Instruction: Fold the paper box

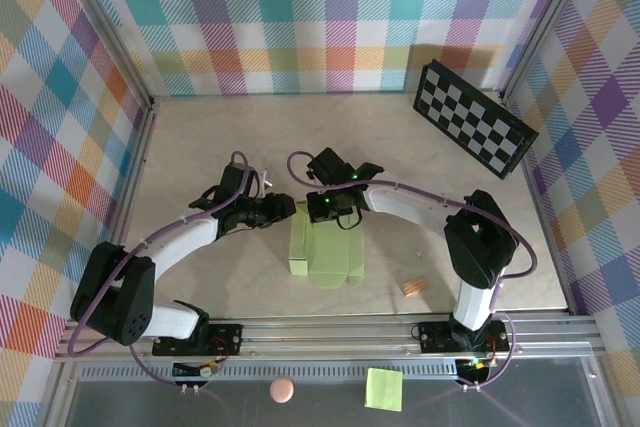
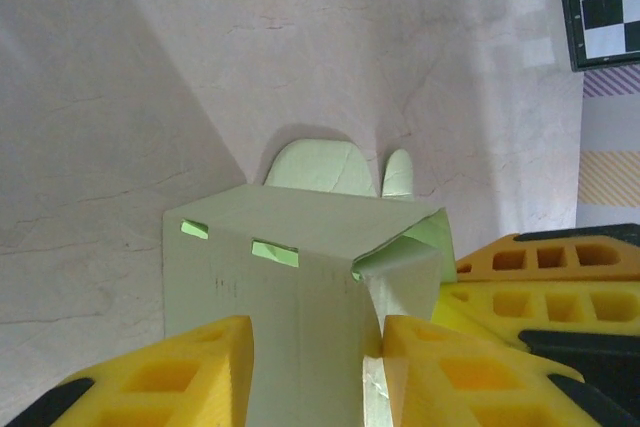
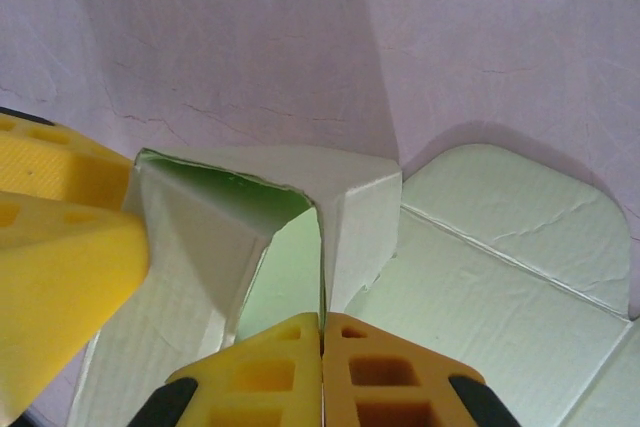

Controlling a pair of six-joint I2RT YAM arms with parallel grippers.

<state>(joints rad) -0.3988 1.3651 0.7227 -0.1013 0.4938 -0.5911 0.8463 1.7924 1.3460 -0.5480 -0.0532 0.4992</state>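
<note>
**One corner up, most flaps yet to fold**

From above, the paper box (image 1: pixel 328 255) lies mid-table (image 1: pixel 190 147), pale green matte card, largely flat. The left gripper (image 1: pixel 280 209) and right gripper (image 1: pixel 325 212) meet at its far end.

Left wrist: the left gripper (image 2: pixel 318 335) stands part-way apart astride a raised wall with slotted tabs; whether it presses, I cannot tell.

Right wrist: the right gripper (image 3: pixel 322 335) is closed tight, seemingly pinching a thin upright edge. Creased, round-cornered flaps lie unfolded beside it.
</note>
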